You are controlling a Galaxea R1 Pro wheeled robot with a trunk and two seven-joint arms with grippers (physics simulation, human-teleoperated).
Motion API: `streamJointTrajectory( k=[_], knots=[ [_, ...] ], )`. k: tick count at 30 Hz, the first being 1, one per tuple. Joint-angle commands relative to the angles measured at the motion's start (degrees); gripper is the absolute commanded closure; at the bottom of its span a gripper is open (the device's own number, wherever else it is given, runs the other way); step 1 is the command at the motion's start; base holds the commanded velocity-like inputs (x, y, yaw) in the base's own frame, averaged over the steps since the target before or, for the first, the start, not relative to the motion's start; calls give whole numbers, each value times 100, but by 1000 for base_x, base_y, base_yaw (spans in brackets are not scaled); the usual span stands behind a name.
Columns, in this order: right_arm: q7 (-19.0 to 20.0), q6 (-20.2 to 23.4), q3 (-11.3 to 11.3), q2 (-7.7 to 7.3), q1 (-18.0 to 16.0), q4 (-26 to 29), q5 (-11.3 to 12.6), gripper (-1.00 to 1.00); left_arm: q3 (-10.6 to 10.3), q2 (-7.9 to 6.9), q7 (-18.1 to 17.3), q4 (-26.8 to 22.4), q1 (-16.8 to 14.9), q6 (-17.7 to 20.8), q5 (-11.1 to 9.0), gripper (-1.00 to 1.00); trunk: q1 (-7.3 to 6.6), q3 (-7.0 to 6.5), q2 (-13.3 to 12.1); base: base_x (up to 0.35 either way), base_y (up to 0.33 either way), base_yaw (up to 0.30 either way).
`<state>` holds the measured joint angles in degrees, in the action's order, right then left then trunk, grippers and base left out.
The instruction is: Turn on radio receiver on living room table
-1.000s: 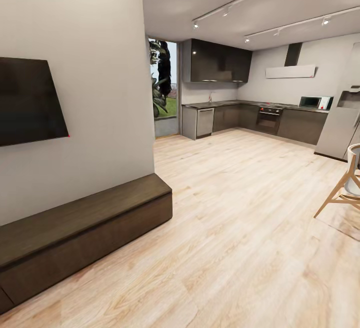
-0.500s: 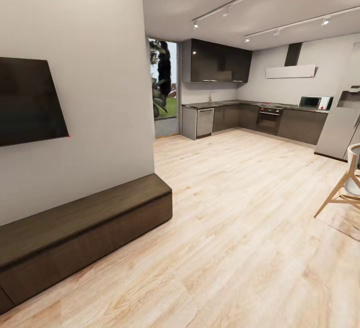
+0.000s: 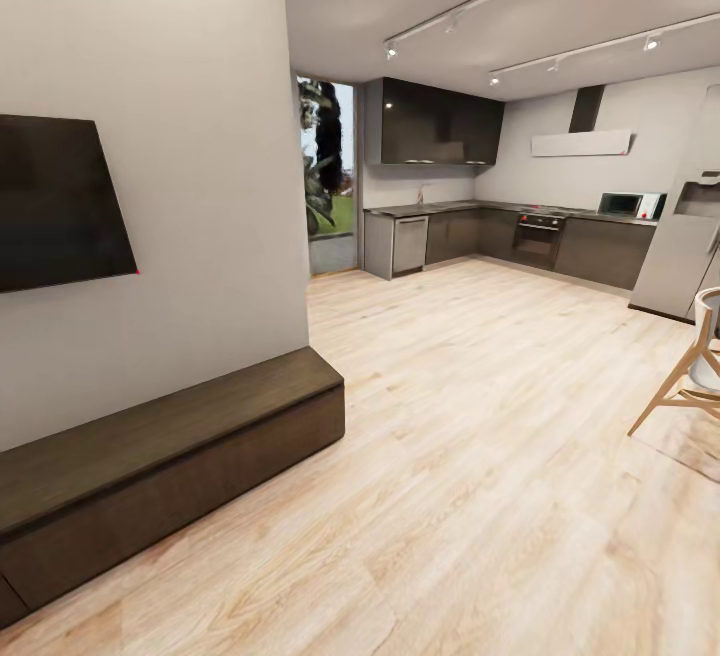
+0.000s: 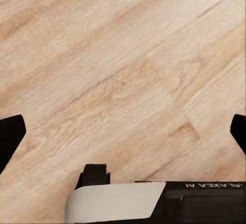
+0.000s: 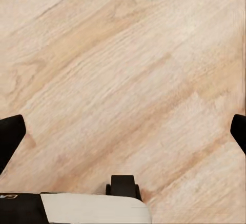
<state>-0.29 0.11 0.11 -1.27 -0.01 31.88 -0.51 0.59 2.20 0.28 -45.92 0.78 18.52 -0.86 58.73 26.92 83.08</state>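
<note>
You are looking across a light wood floor (image 3: 470, 456) with long pale planks and soft brown grain. The radio and its table are not in front of you here. On your left a long, low, dark wooden bench (image 3: 160, 466) sits against a plain pale wall (image 3: 190, 186). A flat black screen (image 3: 55, 201) hangs on that wall, above the bench.

Far ahead is a kitchen with dark, shiny cabinets (image 3: 435, 121) up high and a dark counter (image 3: 500, 208) below. An oven (image 3: 540, 236) is set in the counter, and a small microwave (image 3: 622, 203) stands on top. A tall grey fridge (image 3: 690, 236) leans into sight on the right. A chair with slim wooden legs (image 3: 690, 376) peeks in at the right edge.

Your left gripper (image 4: 123, 131) points down at bare floor, its black fingertips (image 4: 10, 134) spread wide apart, holding nothing. Your right gripper (image 5: 123, 131) is the same: fingertips (image 5: 10, 134) far apart over the planks, touching nothing.
</note>
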Motion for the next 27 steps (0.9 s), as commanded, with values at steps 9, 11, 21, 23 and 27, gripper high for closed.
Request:
streamJointTrajectory(
  k=[9, 11, 21, 23, 27],
  knots=[
    [-21, 493, 6, -1, 1, 2338, 0, -100, -6, 111, 19, -2626, -228, 1239, 26, -100, 0, 1, 0, 0, 0, 0],
    [-16, 1750, 10, 47, -90, 4318, 18, -100, -6, 230, 195, -3352, -696, 1782, 20, -100, 0, 1, 0, 0, 0, 0],
    [27, 2424, 94, 303, -218, 5544, 33, -100, -253, 160, 253, -3103, -811, 1727, 31, -100, 0, 1, 0, 0, 0, 0],
    [37, 2403, 113, 325, -220, 5568, 33, -100, -269, 140, 250, -3116, -813, 1714, 29, -100, 0, 1, 0, 0, 0, 0],
    [55, 2241, 179, 343, -223, 5594, 33, -100, -343, 136, 246, -3136, -816, 1683, 19, -100, 0, 1, 0, 0, 0, 0]
  ],
)
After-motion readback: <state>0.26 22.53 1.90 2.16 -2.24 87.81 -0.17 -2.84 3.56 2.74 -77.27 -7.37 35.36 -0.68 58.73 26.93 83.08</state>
